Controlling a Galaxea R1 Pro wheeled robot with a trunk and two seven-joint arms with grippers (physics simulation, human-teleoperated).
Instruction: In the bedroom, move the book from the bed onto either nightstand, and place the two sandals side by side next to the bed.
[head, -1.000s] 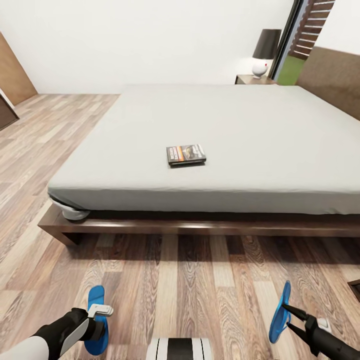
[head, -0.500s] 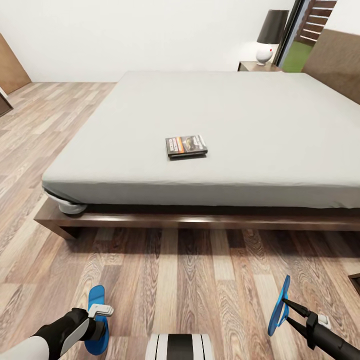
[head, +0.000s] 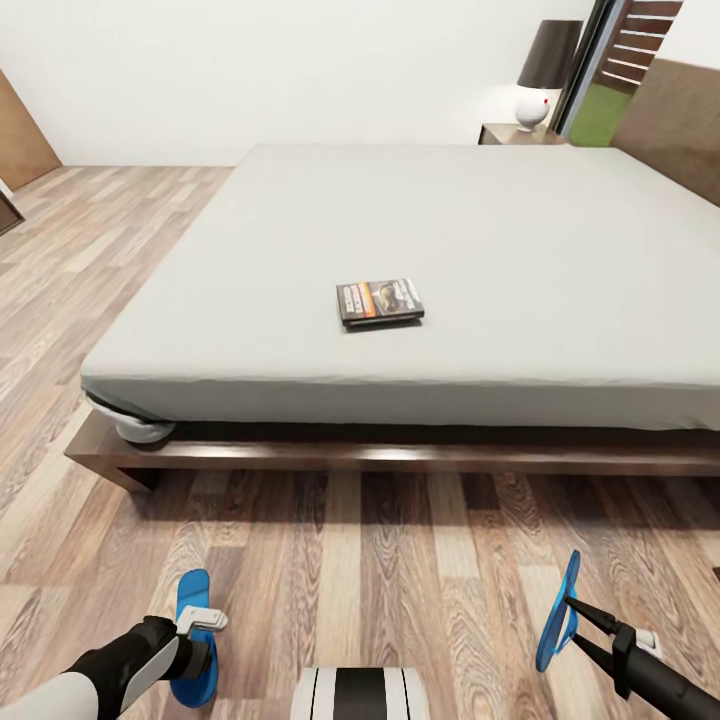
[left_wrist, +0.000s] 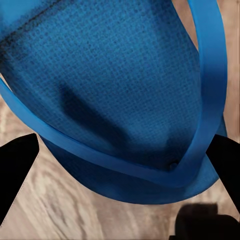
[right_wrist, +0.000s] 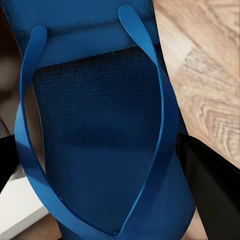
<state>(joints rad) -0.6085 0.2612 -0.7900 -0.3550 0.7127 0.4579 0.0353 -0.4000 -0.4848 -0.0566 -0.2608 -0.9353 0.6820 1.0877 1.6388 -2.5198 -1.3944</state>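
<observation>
Over the wood-plank floor (head: 360, 560), near the head view's lower edge, the left gripper (head: 200, 630) is carrying one blue sandal (head: 190, 650) lying flat, and the right gripper (head: 585, 625) is carrying the other sandal (head: 556, 612) standing on edge. The book (head: 380, 301) is lying flat on the grey mattress, near the bed's (head: 400, 455) long near edge and well away from the nightstand (head: 515, 133) at the far corner, where a dark-shaded lamp (head: 545, 75) is taking up much of the top. Being a thin paperback, it will probably be light and slightly floppy; pinching it across its edge looks the safest hold. The low dark frame is jutting out between robot and mattress.

Looking along the left gripper's fingers (left_wrist: 17, 165), the sandal's sole (left_wrist: 110, 85) and thong strap (left_wrist: 207, 95) are sitting between them, pinched at the sides. It seems soft, light and bendable.

Looking along the right gripper's fingers (right_wrist: 210, 175), the second sandal (right_wrist: 100, 150) is likewise being clamped across its width.
</observation>
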